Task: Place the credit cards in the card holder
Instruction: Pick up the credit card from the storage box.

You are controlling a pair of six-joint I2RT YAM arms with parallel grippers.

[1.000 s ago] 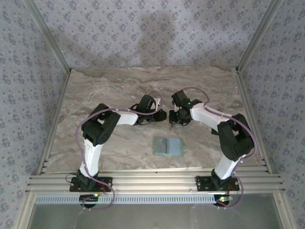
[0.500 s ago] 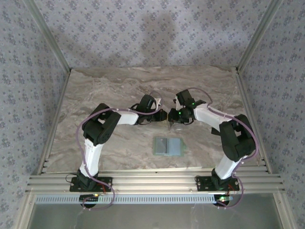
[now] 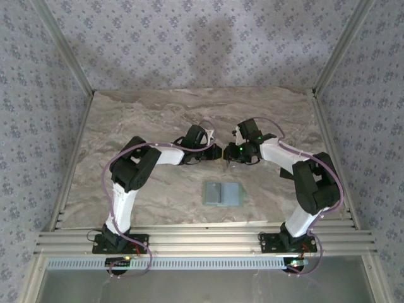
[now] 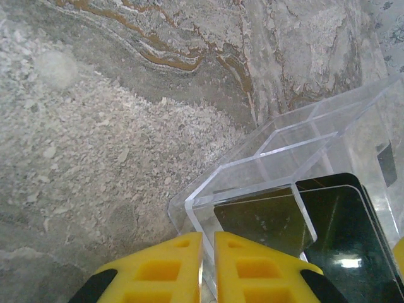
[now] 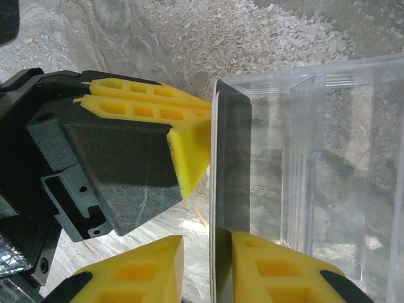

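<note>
Left gripper (image 4: 207,245): fingers drawn together on a wall edge of the clear box (image 4: 297,145), apparently clamped on it; the credit cards (image 4: 344,233) stand at that box, just ahead of its fingertips and to their right, upright on edge, long axis running roughly along the fingers' reach. Right gripper (image 5: 207,252): fingers narrowly apart and astride the upright cards at the box's side, one pad against them, a sliver of table (image 5: 303,38) showing beside the other; whether it grips cannot be told. The two grippers face each other tip to tip across the box. The card holder (image 3: 222,194) is that clear box, between the two grippers and about equally near each. Judgement: the cards must go into the clear box, which is the holder.
</note>
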